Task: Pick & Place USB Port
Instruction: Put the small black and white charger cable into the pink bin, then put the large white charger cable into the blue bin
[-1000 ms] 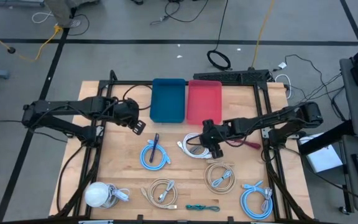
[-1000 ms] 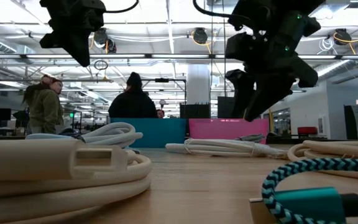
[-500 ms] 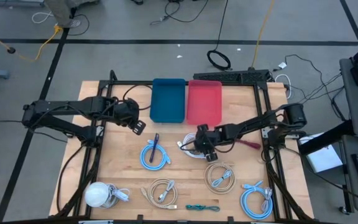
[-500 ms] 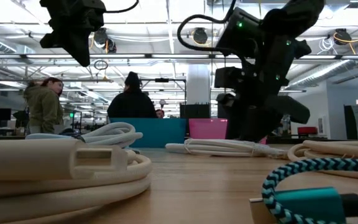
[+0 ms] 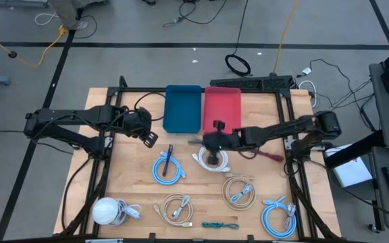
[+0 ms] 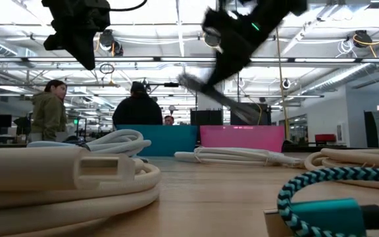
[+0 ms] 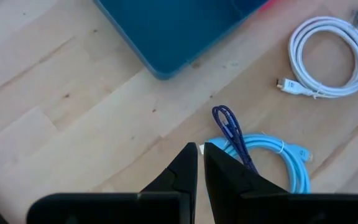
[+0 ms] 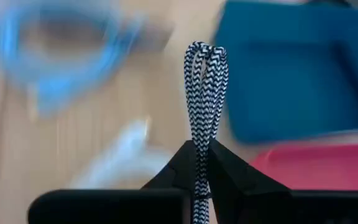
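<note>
My right gripper (image 5: 209, 143) hangs above the table just near of the red tray (image 5: 222, 111) and is shut on a black-and-white braided cable (image 8: 204, 81). In the low view that cable (image 6: 217, 99) shows as a blurred slanting bar in the air. The blue tray (image 5: 182, 108) stands left of the red one. A white cable coil (image 5: 213, 160) lies on the table under my right gripper. My left gripper (image 5: 150, 138) is shut on nothing, high over the wood left of the blue tray. My right gripper pinches the folded braided cable between its two fingers, across several strands lying side by side. The folded loop end (image 8: 205, 59) sticks out past the fingertips. The fingers slant down toward the table's left. The cable shows in the air, above the table.
A light blue coil (image 7: 272, 158) with a dark blue braided cable (image 7: 230, 127) on it lies near of the blue tray. Beige coils (image 5: 238, 191), a teal cable (image 5: 219, 225), another blue coil (image 5: 279, 216) and a white round object (image 5: 105, 210) lie along the near side.
My right gripper has dipped onto the white coil, shut on the braided cable, then risen and swung toward the trays and the table's left while rolling. The braided cable has come up off the table with it.
</note>
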Controlling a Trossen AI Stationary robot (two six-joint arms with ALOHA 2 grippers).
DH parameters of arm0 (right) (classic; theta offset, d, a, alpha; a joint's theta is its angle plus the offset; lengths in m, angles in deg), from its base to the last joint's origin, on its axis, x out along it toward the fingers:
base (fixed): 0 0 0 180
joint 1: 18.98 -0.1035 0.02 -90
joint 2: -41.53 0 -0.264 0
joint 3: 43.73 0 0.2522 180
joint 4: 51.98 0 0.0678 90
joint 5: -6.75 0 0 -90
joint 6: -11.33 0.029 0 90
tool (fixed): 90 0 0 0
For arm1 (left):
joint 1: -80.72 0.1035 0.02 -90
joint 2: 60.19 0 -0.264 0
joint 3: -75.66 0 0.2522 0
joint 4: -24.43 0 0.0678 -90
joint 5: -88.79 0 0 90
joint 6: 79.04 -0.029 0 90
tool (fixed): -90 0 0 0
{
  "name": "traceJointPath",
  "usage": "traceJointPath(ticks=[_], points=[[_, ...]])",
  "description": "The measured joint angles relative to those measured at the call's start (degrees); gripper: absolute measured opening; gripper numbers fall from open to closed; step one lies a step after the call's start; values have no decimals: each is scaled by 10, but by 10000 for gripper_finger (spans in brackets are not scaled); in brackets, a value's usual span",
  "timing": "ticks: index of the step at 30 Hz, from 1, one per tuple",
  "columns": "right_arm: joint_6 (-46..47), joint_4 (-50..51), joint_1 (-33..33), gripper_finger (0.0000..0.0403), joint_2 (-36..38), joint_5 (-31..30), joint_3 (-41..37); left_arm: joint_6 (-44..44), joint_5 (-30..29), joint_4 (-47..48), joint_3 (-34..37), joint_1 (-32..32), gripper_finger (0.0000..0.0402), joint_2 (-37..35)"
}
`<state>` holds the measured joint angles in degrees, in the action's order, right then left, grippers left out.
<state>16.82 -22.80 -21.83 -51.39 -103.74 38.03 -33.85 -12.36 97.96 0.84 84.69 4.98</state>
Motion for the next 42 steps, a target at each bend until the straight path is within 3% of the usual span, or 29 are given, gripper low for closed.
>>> traceJointPath(ticks=[3,5,8,11,18,23,36,40,42], points=[[200,47,32,10,18,-89,53,0,-9,-1,0,0,31,0],[318,73,67,9,20,-109,76,0,-9,-1,0,0,31,0],[462,113,122,9,7,-109,69,2,-9,-3,0,0,31,0],[545,88,170,9,-24,-66,60,2,-9,-20,0,0,31,0],[542,62,223,9,-74,-18,47,11,1,-39,0,-16,31,0],[454,62,235,10,-84,-4,47,22,-4,-40,0,-31,31,0],[431,55,245,101,-84,-4,47,25,-15,-39,0,-41,31,0],[423,-4,246,115,-66,30,46,19,-19,-39,0,-41,31,0],[397,-87,244,120,-45,73,47,9,-19,-39,0,-41,31,0]])
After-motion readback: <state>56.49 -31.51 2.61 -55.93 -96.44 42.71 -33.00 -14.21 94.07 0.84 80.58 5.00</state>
